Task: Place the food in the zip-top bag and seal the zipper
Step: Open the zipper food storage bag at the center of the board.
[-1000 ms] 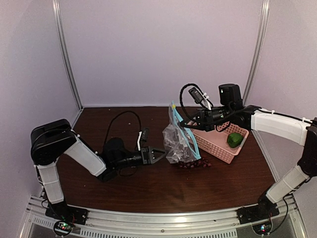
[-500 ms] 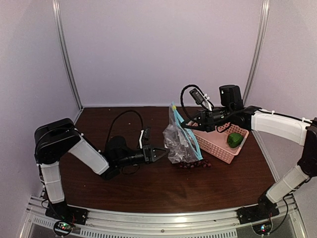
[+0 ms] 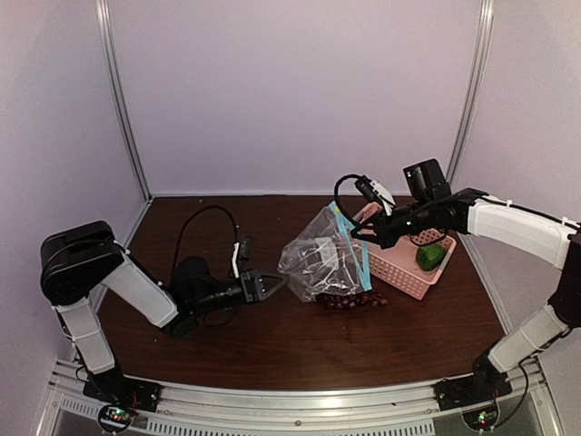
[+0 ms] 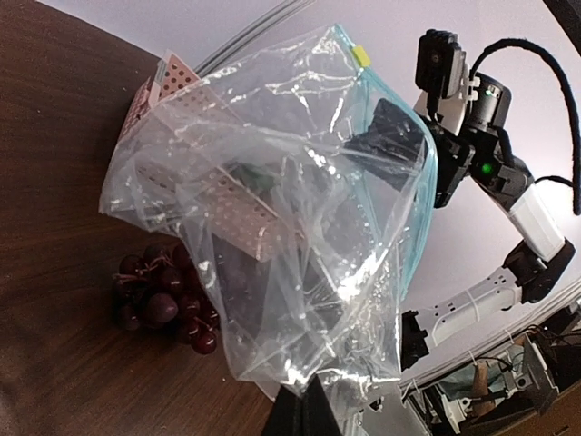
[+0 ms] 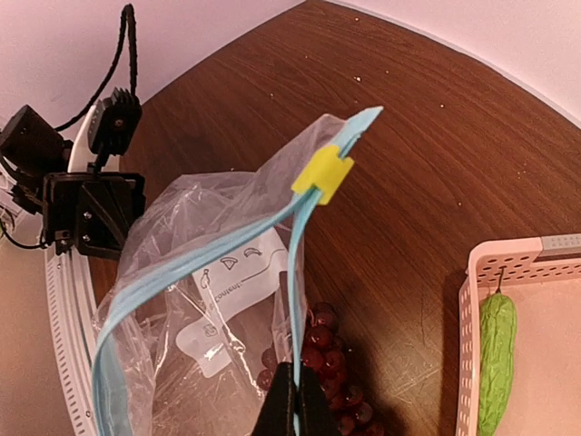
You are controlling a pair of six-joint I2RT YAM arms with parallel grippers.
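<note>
Bag (image 3: 322, 263) stretched at centre frame: our right gripper (image 5: 295, 386) pinches its zipper (image 5: 296, 263), our left gripper (image 4: 304, 409) clamps the lower corner; grapes (image 4: 163, 291) lie just below, vegetable (image 5: 495, 363) in basket (image 3: 399, 272) at right.

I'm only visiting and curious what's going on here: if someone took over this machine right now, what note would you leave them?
Right end effector: shut on the zipper, holding the zip-top bag up.
Left end effector: apparently shut on the bag's opposite edge.
Grapes: on the table at the bag's base, seemingly outside it.
Green vegetable: in the pink basket.
Done: bag mouth is open.
Left: put both foods in, then seal the zipper.
</note>
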